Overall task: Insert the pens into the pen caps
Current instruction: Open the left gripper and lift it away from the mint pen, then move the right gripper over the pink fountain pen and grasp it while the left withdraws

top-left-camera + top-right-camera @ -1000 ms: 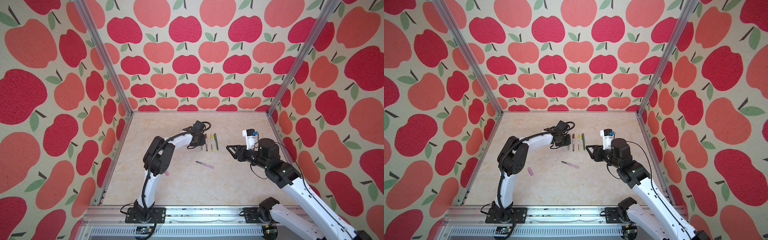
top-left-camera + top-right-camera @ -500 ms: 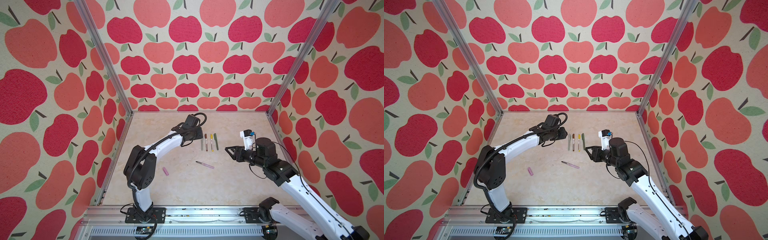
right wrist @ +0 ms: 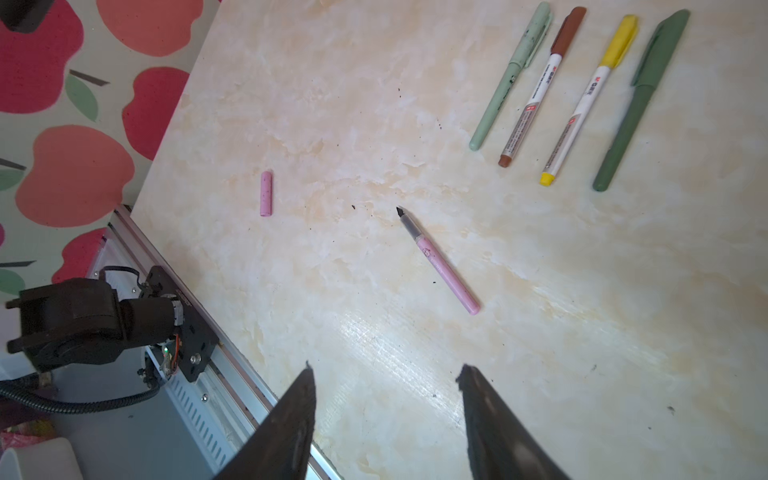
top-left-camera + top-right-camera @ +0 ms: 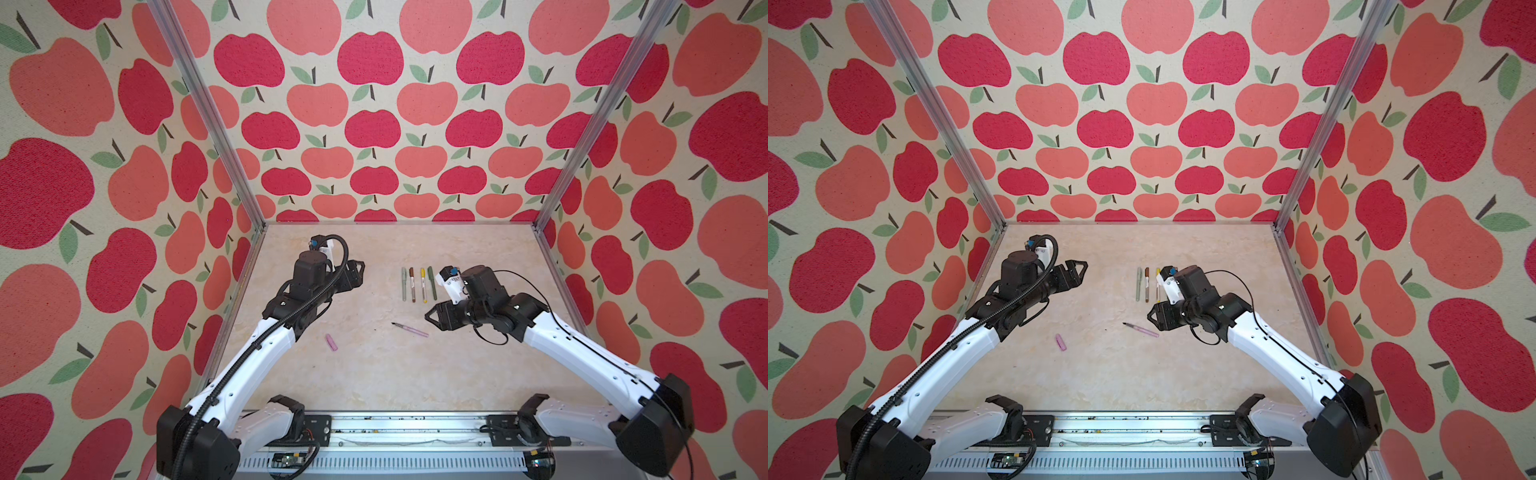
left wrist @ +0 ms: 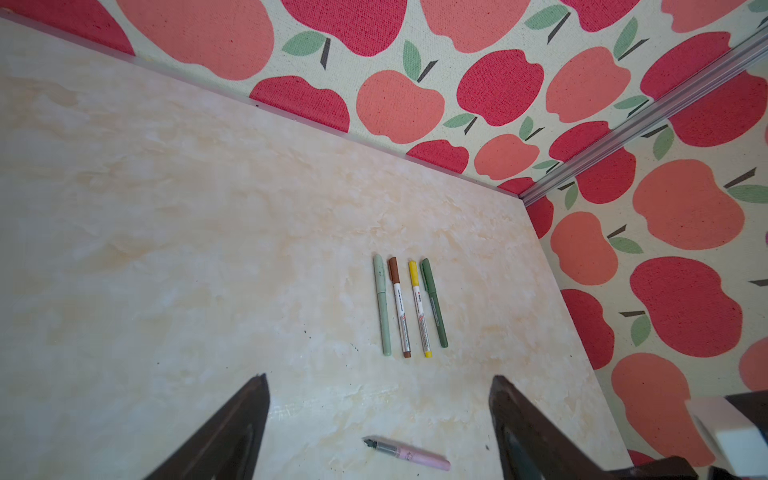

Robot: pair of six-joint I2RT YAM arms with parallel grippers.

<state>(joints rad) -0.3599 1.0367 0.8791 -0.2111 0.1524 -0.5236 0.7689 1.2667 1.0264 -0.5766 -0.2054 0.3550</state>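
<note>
Four capped pens lie side by side at mid-table: pale green (image 4: 404, 284), white with a brown cap (image 4: 412, 284), white with a yellow cap (image 4: 423, 284) and dark green (image 4: 432, 283). An uncapped pink pen (image 4: 410, 329) (image 3: 440, 262) lies nearer the front, its dark tip pointing left. Its pink cap (image 4: 331, 342) (image 3: 266, 193) lies apart, further left. My left gripper (image 4: 360, 274) (image 5: 380, 377) hangs open and empty, left of the row. Just right of the pink pen's blunt end, my right gripper (image 4: 430, 318) (image 3: 385, 366) is open and empty.
Apple-patterned walls with metal corner posts (image 4: 582, 137) close in the marble-look tabletop (image 4: 374, 382) on three sides. A metal rail (image 4: 395, 432) with the arm bases runs along the front edge.
My left gripper has drawn back to the left, away from the pen row, and opened wide. My right gripper has dropped slightly toward the pink pen and closed somewhat.
</note>
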